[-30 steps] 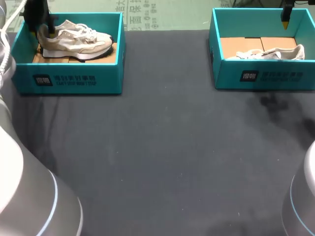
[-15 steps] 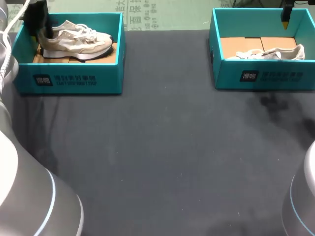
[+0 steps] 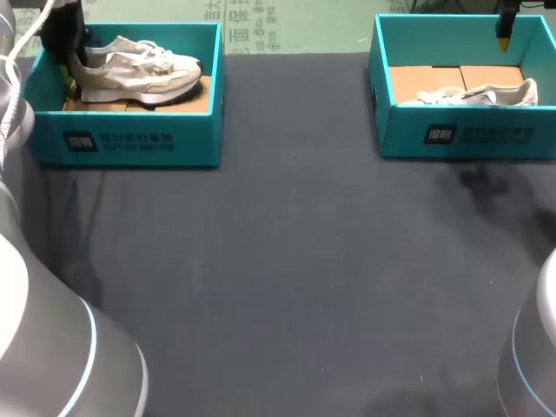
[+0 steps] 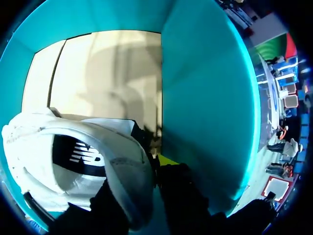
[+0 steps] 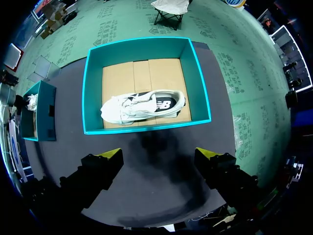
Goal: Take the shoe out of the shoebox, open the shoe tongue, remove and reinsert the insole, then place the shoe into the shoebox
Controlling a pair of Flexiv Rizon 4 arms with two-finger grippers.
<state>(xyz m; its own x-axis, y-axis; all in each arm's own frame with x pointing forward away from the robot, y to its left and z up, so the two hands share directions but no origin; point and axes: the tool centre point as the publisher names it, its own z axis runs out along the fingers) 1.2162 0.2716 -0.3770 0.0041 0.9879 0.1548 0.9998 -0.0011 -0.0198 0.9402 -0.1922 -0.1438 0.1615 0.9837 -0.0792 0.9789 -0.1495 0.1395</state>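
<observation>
Head view: the left shoebox [image 3: 122,143] stands on the dark bench [image 3: 287,278] at its far left corner. A pale shoe [image 3: 139,68] lies inside this box, toe pointing away from the box's outer left wall. The left fingers [image 3: 68,39] come down at the shoe's heel, just inside that outer wall. Whether the sole rests on the cardboard floor cannot be told from here. Well apart from the left shoebox, across the bench on the robot's right, stands a second shoebox [image 3: 469,135] with a second shoe [image 3: 473,95] lying in it. The right fingers [image 3: 503,35] hang high over the bench in front of that box's near side, touching nothing.

Left wrist view: inside the left shoebox [image 4: 205,98], the left fingers [image 4: 178,188] pinch the shoe [image 4: 58,161] at its heel collar, one dark finger inside the opening and the other outside against the heel (a sliver of yellow tip shows between). The box's cardboard floor [image 4: 98,73] lies ahead of the shoe.

Right wrist view: the right fingers [image 5: 105,169] stand wide apart with nothing between them, high over the bench [image 5: 156,196]. Ahead of them sits the second shoebox [image 5: 146,129] with the second shoe [image 5: 144,106] upright. The left shoebox [image 5: 39,117] shows small, far off beside it.
</observation>
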